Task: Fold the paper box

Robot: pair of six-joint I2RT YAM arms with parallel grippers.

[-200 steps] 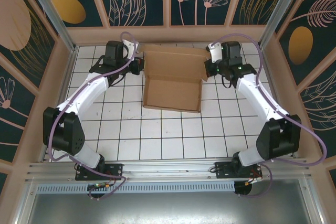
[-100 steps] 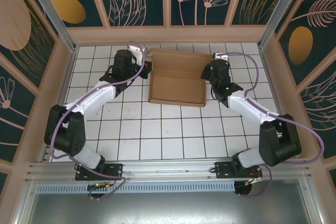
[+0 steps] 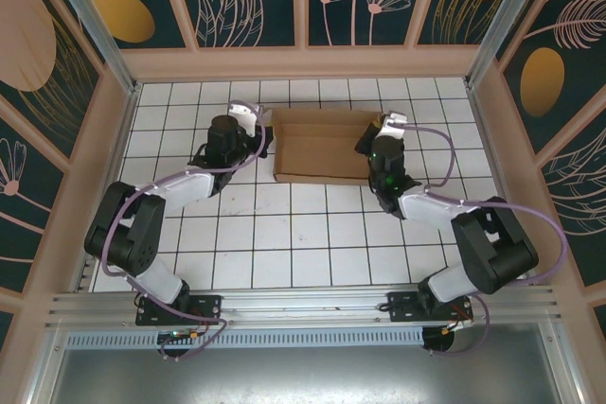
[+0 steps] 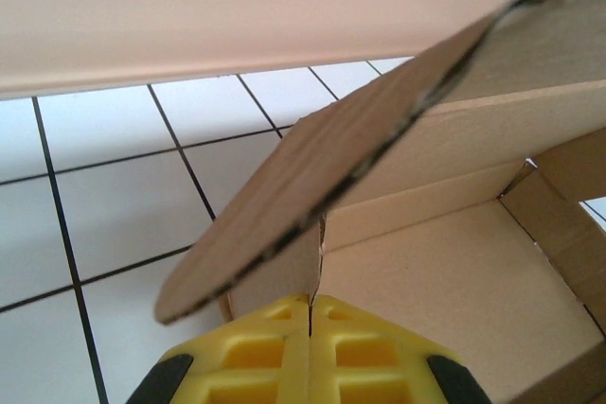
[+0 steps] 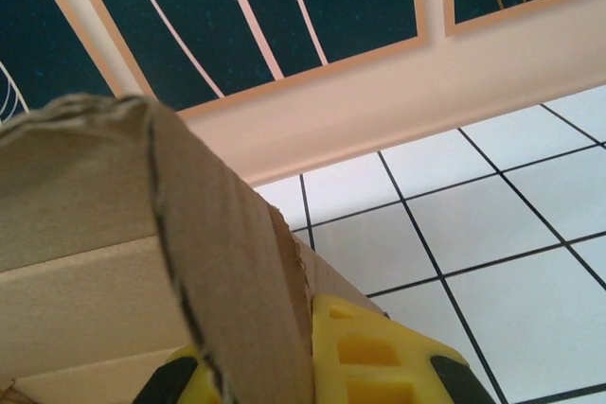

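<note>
Over on the left, the left gripper (image 3: 263,139) is raised above the tiled table (image 3: 284,234), nose right up against the left end of the paper box (image 3: 317,144). From its wrist view the 2 yellow fingers (image 4: 256,347) are pressed together with the thin cardboard of the box's left end between them – a closed claw gripping it, by the look of it. Just above the left gripper (image 4: 311,314) the left end flap (image 4: 312,196) leans inward at a slant, not yet upright.

Moving to the middle: the box lies toward the far side of the table, squarely between the 2 arms. It already reads as a shallow tray – long wall raised, bare floor (image 4: 445,300) showing inside.

On the right, the right gripper (image 3: 367,144) meets the opposite end. Its wrist view has the right end flap (image 5: 218,262) curling across in front of the right gripper (image 5: 327,347), hiding part of the fingers; they are closed, holding that flap.

My read: roughly halfway. The tray shape is there, but both end flaps need standing up and tucking in, and the lid is not closed.
</note>
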